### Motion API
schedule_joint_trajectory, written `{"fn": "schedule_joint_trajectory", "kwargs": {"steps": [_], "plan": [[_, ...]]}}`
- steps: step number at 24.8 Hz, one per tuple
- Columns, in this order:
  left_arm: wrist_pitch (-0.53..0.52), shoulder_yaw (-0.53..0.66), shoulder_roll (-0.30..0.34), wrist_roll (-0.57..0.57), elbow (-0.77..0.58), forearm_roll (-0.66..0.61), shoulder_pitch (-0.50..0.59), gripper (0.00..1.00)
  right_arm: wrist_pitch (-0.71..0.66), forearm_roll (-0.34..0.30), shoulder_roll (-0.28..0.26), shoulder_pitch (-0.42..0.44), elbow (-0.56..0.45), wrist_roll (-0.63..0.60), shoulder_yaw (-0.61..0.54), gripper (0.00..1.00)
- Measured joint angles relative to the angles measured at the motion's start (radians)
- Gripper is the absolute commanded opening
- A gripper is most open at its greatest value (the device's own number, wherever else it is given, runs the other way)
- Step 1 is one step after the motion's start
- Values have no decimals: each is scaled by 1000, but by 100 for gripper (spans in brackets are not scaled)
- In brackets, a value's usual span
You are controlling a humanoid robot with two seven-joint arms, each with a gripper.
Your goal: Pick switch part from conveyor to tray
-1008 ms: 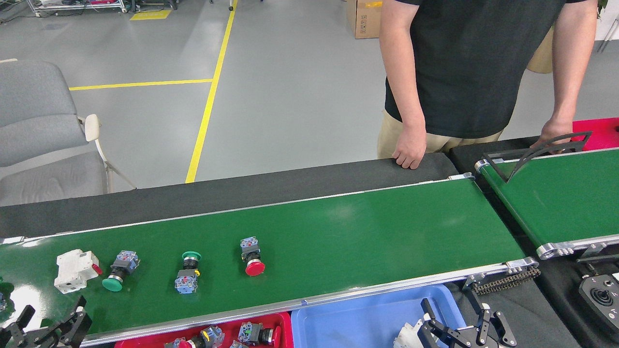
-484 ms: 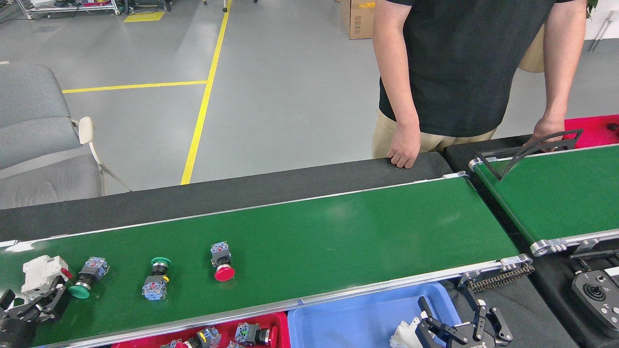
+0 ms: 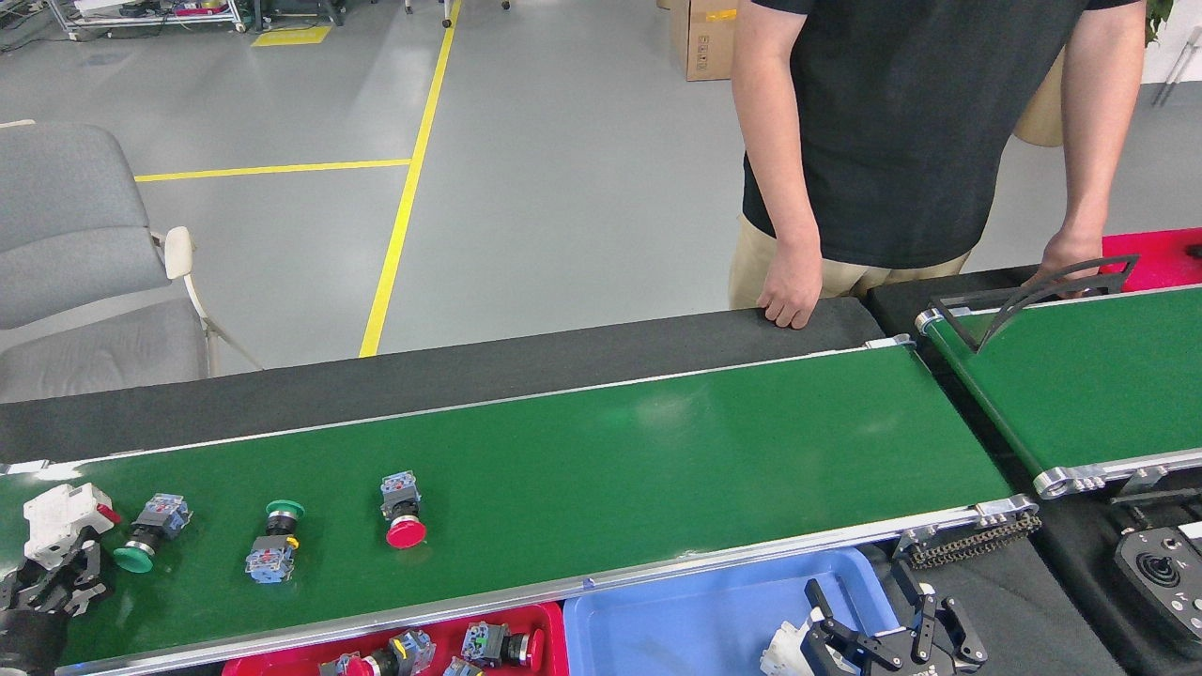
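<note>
1. Grey workshop floor lies beyond the conveyor.
2. Left hand sits at the belt's left end, fingers spread open just below the white switch part, which lies crosswise.
3. Right hand hovers open over the blue tray.
4. Three push-button switches lie rightward; the left hand is nearest.

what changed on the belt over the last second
The four parts rode left on the green conveyor: white breaker block, two green-capped push buttons, red mushroom button. The left gripper came up from the bottom edge to the breaker block; a grasp isn't clear. The right gripper stayed over the blue tray, and the person's hand on the black edge.
</note>
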Motion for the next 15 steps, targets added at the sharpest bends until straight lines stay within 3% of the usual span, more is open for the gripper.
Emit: {"fn": "schedule_joint_trajectory", "kwargs": {"steps": [3, 8, 15], "plan": [[-30, -43, -27, 1, -108, 36, 17, 12, -3, 0, 0, 0, 0, 0, 0, 99], [-89, -150, -116, 0, -414, 64, 144, 13, 5, 0, 0, 0, 0, 0, -5, 99], [-101, -462, -253, -46, -833, 61, 352, 14, 8, 0, 0, 0, -2, 0, -25, 99]]}}
